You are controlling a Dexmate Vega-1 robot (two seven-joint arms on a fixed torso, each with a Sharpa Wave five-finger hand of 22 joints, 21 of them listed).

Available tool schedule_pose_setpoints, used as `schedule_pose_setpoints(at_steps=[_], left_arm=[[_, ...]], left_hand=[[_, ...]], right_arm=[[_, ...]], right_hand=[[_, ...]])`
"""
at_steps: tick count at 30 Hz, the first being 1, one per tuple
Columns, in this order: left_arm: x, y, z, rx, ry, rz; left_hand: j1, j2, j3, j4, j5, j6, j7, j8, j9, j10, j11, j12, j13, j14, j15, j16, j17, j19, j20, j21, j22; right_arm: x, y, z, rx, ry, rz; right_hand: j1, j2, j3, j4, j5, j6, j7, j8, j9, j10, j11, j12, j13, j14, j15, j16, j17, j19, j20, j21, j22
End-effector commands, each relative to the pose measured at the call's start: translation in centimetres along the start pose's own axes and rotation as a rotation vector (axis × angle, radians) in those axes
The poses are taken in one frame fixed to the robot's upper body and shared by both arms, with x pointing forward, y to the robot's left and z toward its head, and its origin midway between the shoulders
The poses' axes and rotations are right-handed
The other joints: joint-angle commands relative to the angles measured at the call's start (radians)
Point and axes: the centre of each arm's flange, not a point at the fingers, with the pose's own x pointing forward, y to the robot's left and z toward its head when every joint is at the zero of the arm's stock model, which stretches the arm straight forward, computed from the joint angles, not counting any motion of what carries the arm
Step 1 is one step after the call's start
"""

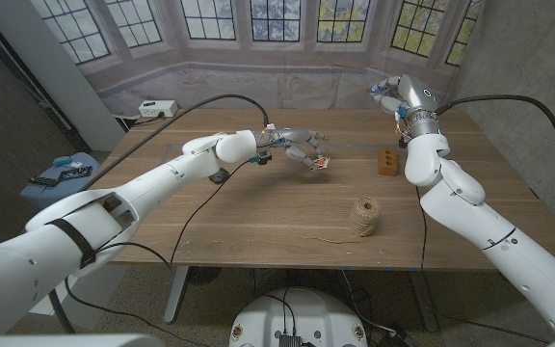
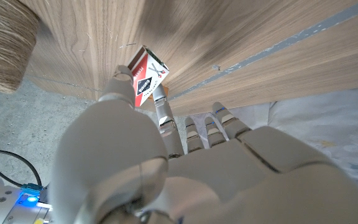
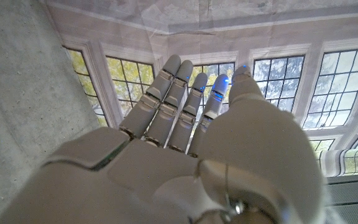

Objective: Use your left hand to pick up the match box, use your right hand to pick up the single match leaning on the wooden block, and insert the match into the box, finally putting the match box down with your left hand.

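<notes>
My left hand (image 1: 300, 149) hangs a little above the middle of the table and pinches the red and white match box (image 1: 321, 163) at its fingertips. In the left wrist view the match box (image 2: 146, 77) sits between the thumb and a finger of the left hand (image 2: 166, 168), over the wood. The small wooden block (image 1: 386, 162) stands to the right of the box; I cannot make out the match on it. My right hand (image 1: 389, 93) is raised above the table's far right side. In the right wrist view the right hand (image 3: 191, 143) has straight fingers and holds nothing.
A spool of twine (image 1: 361, 216) with a loose strand stands in front of the block; the twine (image 2: 2, 43) also shows in the left wrist view. A white power box (image 1: 157, 108) sits at the table's far left corner. A black cable (image 1: 210, 100) arcs over the left side.
</notes>
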Motion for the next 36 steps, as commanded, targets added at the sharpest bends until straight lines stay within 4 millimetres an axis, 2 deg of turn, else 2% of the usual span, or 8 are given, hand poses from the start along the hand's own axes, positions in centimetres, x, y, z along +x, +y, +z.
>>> schedule_pose_setpoints(at_steps=[1, 4, 8, 19, 36], left_arm=[[-0.7, -0.1, -0.5, 0.001, 0.019, -0.027], [-1.0, -0.2, -0.6, 0.0, 0.026, -0.027], [-1.3, -0.2, -0.8, -0.002, 0.036, -0.036], [-1.9, -0.3, -1.3, 0.001, 0.056, -0.04], [-2.0, -0.4, -1.7, 0.003, 0.07, -0.067]], left_hand=[[-0.006, 0.001, -0.002, -0.002, -0.002, -0.004, -0.002, -0.001, 0.004, -0.003, 0.002, 0.0, 0.006, -0.007, 0.002, -0.001, 0.002, -0.004, -0.001, -0.002, 0.004], [-0.006, 0.001, -0.001, -0.003, -0.002, -0.005, -0.003, -0.002, 0.004, -0.003, 0.003, 0.0, 0.006, -0.007, 0.001, -0.001, 0.002, -0.004, -0.002, -0.002, 0.004], [-0.006, 0.001, -0.001, -0.003, -0.002, -0.007, -0.002, -0.003, 0.003, -0.004, 0.002, 0.0, 0.006, -0.007, 0.001, -0.001, 0.002, -0.004, -0.002, -0.002, 0.004], [-0.006, 0.002, -0.001, -0.003, -0.002, -0.007, -0.001, -0.003, 0.003, -0.004, 0.001, 0.0, 0.006, -0.007, 0.002, -0.001, 0.002, -0.005, -0.002, -0.002, 0.004], [-0.006, 0.003, -0.001, -0.004, -0.002, -0.009, -0.003, -0.005, 0.003, -0.008, 0.001, 0.0, 0.006, -0.007, 0.001, 0.0, 0.002, -0.005, -0.002, -0.001, 0.004]], right_arm=[[0.5, 1.3, 0.1, 0.187, 0.038, 0.038], [0.6, 1.5, 0.2, 0.253, 0.056, 0.054], [0.9, 1.8, 0.5, 0.334, 0.059, 0.072], [2.0, 3.1, 0.7, 0.47, 0.052, 0.102], [2.3, 4.6, -0.5, 0.673, 0.036, 0.146]], right_hand=[[-0.011, 0.001, -0.004, 0.004, 0.0, -0.011, 0.003, -0.004, 0.001, -0.009, -0.001, 0.0, 0.004, -0.015, -0.105, 0.0, 0.005, -0.005, -0.016, -0.005, 0.002], [-0.016, 0.005, -0.005, 0.006, 0.0, -0.021, 0.003, -0.007, 0.001, -0.024, 0.002, -0.004, 0.004, -0.028, -0.102, -0.003, 0.007, -0.016, -0.013, -0.009, 0.002], [-0.018, 0.006, -0.007, 0.004, -0.001, -0.044, 0.022, -0.014, 0.0, -0.047, 0.015, -0.008, 0.003, -0.052, -0.084, -0.008, 0.008, -0.03, -0.009, -0.015, 0.003], [-0.022, 0.009, -0.009, 0.004, -0.002, -0.058, 0.024, -0.015, 0.0, -0.062, 0.019, -0.008, 0.001, -0.066, -0.078, -0.009, 0.011, -0.04, -0.006, -0.019, 0.003], [-0.042, 0.018, -0.015, 0.012, -0.003, -0.087, 0.026, -0.02, -0.001, -0.092, 0.021, -0.01, -0.002, -0.094, -0.08, -0.014, 0.013, -0.06, -0.018, -0.026, 0.003]])
